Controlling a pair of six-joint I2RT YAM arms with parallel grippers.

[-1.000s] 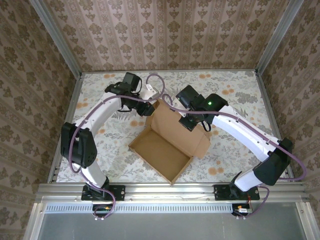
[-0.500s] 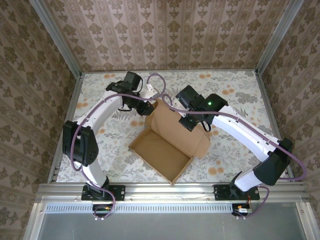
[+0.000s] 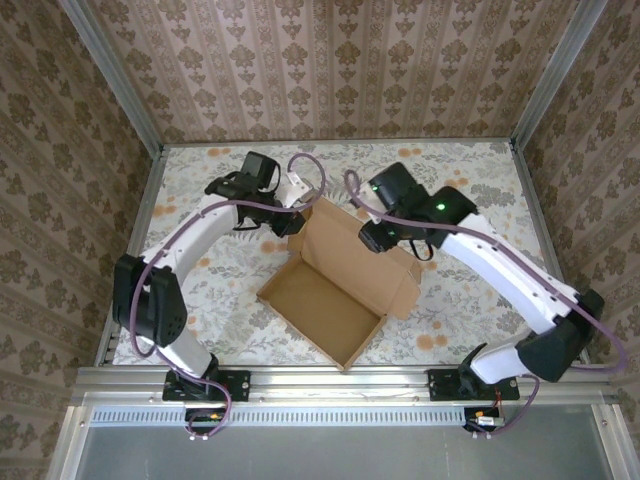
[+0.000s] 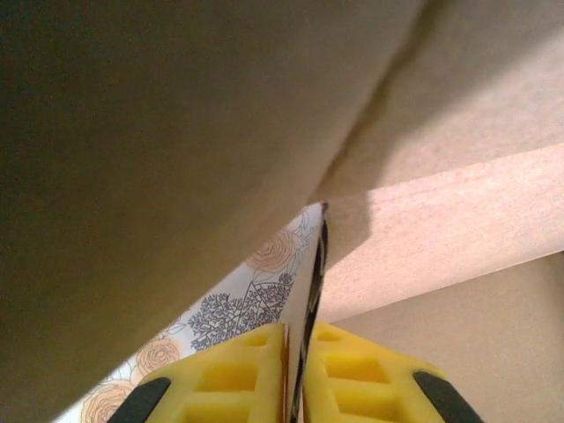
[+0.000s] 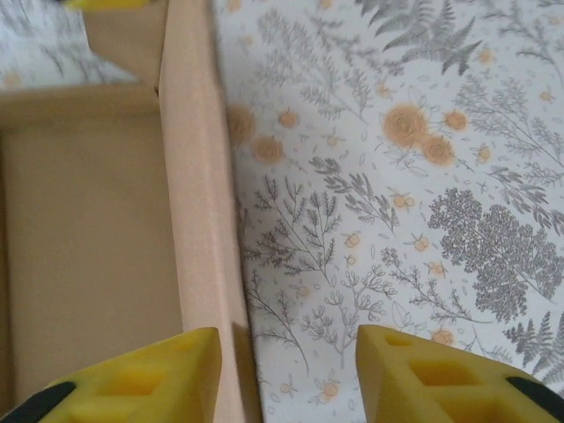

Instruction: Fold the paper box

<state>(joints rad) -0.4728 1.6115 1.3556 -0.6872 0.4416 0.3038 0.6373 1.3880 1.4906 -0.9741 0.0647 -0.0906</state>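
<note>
On the flowered table (image 3: 470,190), the paper box (image 3: 335,295) lying open in the middle, left gripper (image 3: 288,222) at its far corner, fingers (image 4: 238,379) pinched on a thin cardboard edge, right gripper (image 5: 286,370) over the right wall, fingers apart, holding nothing.

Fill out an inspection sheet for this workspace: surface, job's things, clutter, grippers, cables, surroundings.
Surface: table covered with a floral-print cloth.
Job's things: paper box, plain brown cardboard, partly folded, open side up, lying mid-table between the arms.
Clutter: nothing seen.
Grippers: left gripper at the box's far-left corner, its yellow fingers closed on a thin edge of the cardboard. Right gripper open, over the box's side wall, gripping nothing.
Cables: purple cables run along both arms, and loops arch above the far end of the box.
Surroundings: patterned wallpaper walls on three sides; metal rail along the near edge, carrying the arm bases.
</note>
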